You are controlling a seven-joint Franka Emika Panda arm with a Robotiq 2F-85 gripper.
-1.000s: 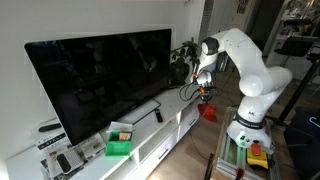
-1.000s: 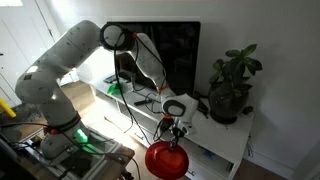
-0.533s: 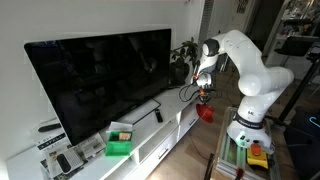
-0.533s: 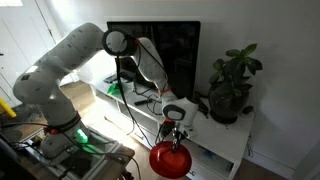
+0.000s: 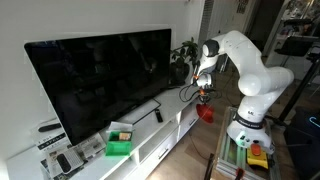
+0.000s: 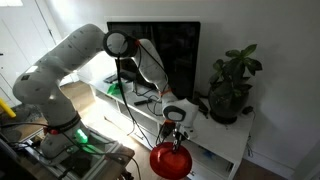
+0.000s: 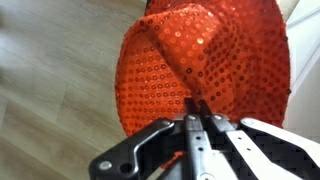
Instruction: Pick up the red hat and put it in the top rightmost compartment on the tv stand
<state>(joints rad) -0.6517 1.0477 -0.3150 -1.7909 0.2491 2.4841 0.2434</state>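
The red hat [image 7: 210, 60] is a sequined cap that hangs from my gripper [image 7: 198, 120], whose fingers are shut on a fold of it. In both exterior views the hat [image 6: 170, 160] [image 5: 206, 112] dangles below the gripper [image 6: 176, 131] [image 5: 204, 94], in front of the plant end of the long white tv stand [image 6: 228, 138] [image 5: 172, 128]. The hat hangs about level with the stand's front face. The cubbies at that end are in shadow and partly behind the hat, so I cannot make out the top rightmost compartment.
A big black TV [image 5: 100, 80] stands on the stand. A potted plant [image 6: 232, 85] sits at the end by the gripper. A green box [image 5: 120, 143] and small items lie at the far end. Cables [image 6: 140, 95] trail over the stand. Wood floor [image 7: 50, 80] lies below.
The gripper and the hanging hat have shifted slightly toward the stand's plant end. The grip on the hat is unchanged.
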